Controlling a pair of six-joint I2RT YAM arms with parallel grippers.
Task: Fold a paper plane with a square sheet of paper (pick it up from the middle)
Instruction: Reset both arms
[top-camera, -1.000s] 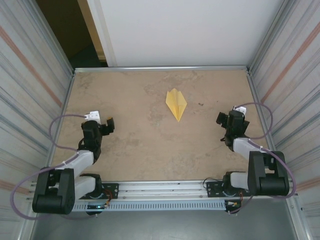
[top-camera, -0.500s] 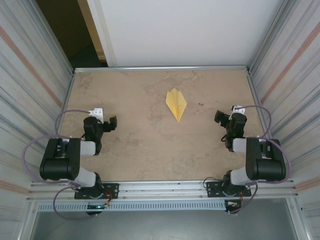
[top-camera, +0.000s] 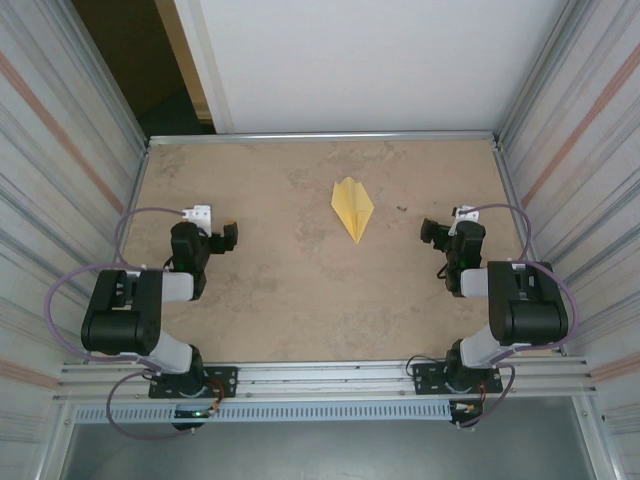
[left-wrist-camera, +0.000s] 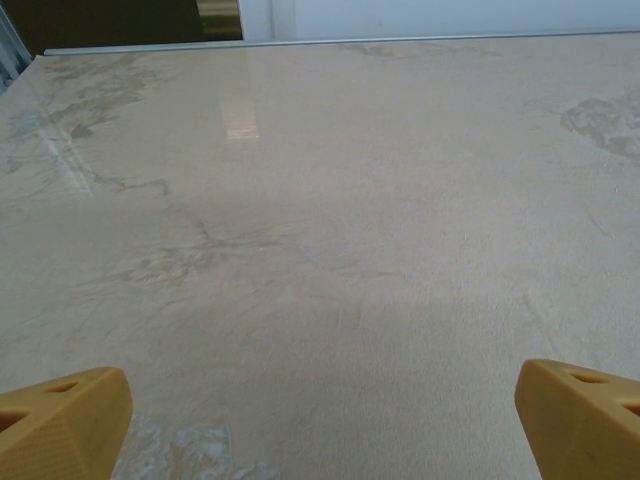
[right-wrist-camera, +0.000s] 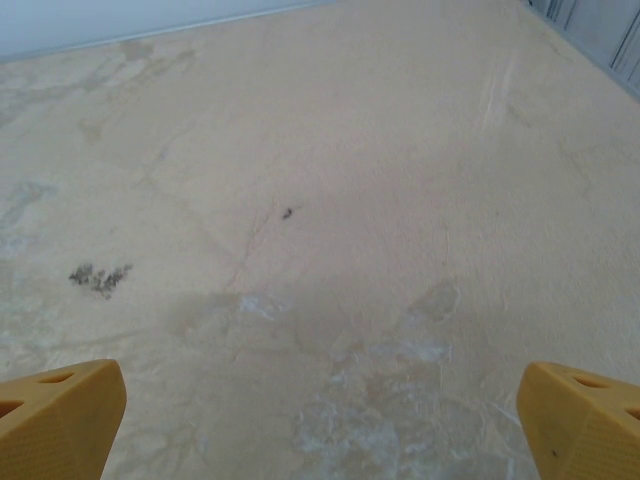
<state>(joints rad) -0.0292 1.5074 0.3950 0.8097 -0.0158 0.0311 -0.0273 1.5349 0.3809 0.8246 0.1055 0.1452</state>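
The pale-yellow paper plane (top-camera: 352, 207) lies flat on the tan table (top-camera: 300, 290), a little right of centre toward the back, its point aimed at the near edge. My left gripper (top-camera: 226, 238) sits low over the table at the left, well apart from the plane. In the left wrist view the left gripper (left-wrist-camera: 320, 425) is open, with bare table between its orange fingertips (left-wrist-camera: 60, 420). My right gripper (top-camera: 431, 231) sits at the right, about a gripper's length from the plane. It is open in the right wrist view (right-wrist-camera: 320, 420), with nothing between its fingertips (right-wrist-camera: 580, 415).
Corrugated metal walls (top-camera: 60, 200) close in both sides of the table and a white panel (top-camera: 370, 60) stands at the back. A dark opening (top-camera: 130, 60) is at the back left. A metal rail (top-camera: 320, 385) runs along the near edge. A small dark speck (right-wrist-camera: 288, 212) marks the surface.
Both arms have shifted toward the back. Each gripper has drifted slightly toward the back and inward. The paper plane has not moved.
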